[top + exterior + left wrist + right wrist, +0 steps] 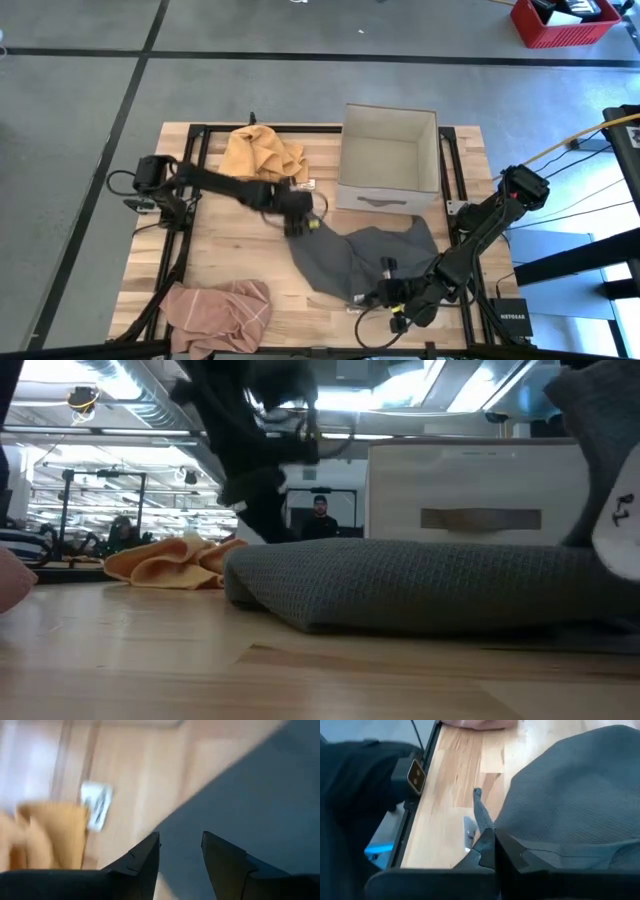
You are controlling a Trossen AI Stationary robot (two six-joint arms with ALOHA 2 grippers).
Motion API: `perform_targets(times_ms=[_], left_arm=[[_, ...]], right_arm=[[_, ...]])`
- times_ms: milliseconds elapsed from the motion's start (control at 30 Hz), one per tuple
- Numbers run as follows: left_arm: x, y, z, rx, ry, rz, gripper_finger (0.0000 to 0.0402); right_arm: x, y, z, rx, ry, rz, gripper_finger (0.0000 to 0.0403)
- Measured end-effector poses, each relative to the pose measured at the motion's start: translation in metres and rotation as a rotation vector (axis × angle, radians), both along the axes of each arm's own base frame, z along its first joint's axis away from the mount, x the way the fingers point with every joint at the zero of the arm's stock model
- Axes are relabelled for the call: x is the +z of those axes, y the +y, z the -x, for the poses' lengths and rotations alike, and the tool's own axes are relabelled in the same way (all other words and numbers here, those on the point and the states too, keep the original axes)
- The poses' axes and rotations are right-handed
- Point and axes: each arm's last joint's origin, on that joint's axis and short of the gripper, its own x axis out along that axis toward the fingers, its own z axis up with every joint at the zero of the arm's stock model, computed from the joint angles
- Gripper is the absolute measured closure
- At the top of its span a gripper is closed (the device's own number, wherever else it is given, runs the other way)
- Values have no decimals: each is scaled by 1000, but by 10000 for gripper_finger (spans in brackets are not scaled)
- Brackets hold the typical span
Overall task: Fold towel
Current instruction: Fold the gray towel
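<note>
The left gripper (297,226) is hovering over the grey towel's (370,258) far-left corner at mid-table, its 2 fingers (145,862) parted and gripping nothing. It should be closing squarely on that corner before any lift. The right gripper (385,294) is held raised along the near edge, pinching the towel's near corner, elbow bent back.
</note>
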Motion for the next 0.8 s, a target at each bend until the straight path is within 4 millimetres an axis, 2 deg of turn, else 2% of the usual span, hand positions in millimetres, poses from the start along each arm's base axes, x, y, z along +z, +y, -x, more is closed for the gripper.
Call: perform_targets(times_ms=[133, 333, 567, 800], left_arm=[[6, 36, 8, 164, -29, 204, 263], [-9, 62, 8, 307, -19, 308, 263], [-39, 64, 2, 323, 55, 365, 263], [-41, 63, -2, 267, 40, 400, 263]], right_arm=[[1, 0, -1, -22, -20, 6, 402], [2, -1, -2, -50, -50, 28, 402], [2, -1, -2, -49, -49, 28, 402], [2, -1, -2, -47, -48, 31, 402]])
